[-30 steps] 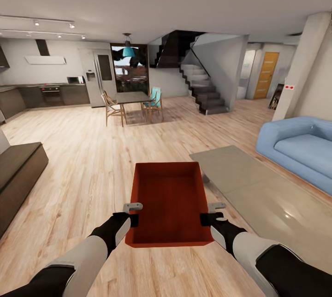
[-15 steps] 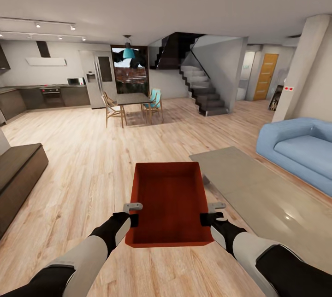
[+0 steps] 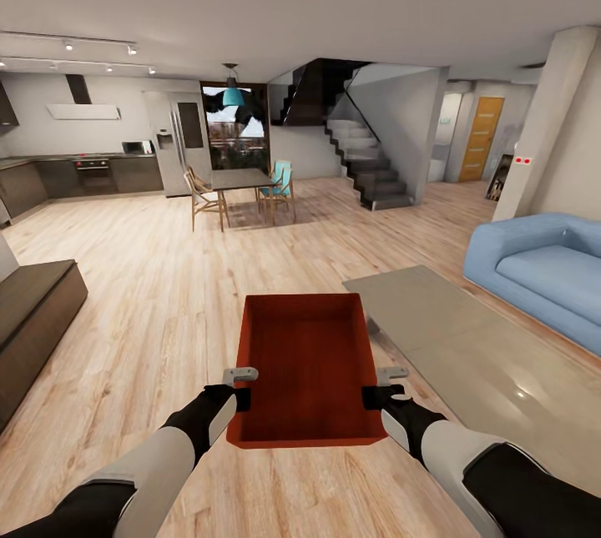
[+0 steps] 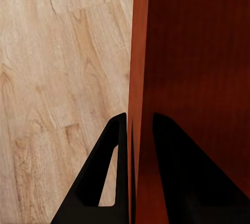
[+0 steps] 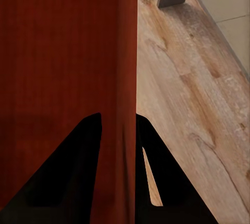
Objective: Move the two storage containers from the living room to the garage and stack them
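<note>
I carry one orange-red storage container (image 3: 306,367) level in front of me, above the light wood plank floor (image 3: 159,288) of the living room. My left gripper (image 3: 242,399) is shut on its left wall (image 4: 138,78), one finger inside and one outside. On the opposite wall (image 5: 126,78) my right gripper (image 3: 371,397) is shut in the same way. The bin is empty. The second container is out of view.
A low grey table (image 3: 467,338) stands close on my right, with the blue sofa (image 3: 542,267) behind it. A dark low bench (image 3: 33,313) lies at the left. Ahead are a dining table with chairs (image 3: 238,188), a staircase (image 3: 367,158) and an orange wooden door (image 3: 482,136).
</note>
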`<state>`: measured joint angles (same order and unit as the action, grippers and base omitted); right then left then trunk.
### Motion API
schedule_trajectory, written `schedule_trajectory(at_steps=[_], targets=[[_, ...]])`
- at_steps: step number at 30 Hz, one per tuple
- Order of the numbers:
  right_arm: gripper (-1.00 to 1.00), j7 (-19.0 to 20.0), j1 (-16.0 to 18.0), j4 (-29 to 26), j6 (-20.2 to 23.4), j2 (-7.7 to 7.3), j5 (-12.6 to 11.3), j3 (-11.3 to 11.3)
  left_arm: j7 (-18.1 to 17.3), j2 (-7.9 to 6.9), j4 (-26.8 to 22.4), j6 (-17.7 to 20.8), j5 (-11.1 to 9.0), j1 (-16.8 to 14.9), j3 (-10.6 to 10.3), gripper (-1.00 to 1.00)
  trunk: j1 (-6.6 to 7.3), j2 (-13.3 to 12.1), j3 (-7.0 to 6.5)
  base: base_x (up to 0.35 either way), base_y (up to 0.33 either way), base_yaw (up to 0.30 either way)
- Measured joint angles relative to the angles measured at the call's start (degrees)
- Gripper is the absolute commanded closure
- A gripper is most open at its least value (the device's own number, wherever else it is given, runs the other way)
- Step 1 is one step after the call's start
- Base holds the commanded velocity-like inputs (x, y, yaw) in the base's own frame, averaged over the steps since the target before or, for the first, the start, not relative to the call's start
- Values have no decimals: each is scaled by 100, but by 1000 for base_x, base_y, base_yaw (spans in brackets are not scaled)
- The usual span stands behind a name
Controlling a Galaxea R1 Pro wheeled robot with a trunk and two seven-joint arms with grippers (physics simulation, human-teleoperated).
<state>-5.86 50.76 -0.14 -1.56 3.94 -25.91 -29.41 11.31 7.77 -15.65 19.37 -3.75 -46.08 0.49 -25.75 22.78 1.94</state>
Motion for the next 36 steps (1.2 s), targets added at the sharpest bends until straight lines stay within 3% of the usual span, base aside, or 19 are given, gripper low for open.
schedule_trajectory(at_steps=[36], targets=[[100, 1, -1, -1, 1, -1, 2, 3, -1, 0, 1, 0, -1, 0, -1, 100, 0, 0, 0, 1, 0, 0]])
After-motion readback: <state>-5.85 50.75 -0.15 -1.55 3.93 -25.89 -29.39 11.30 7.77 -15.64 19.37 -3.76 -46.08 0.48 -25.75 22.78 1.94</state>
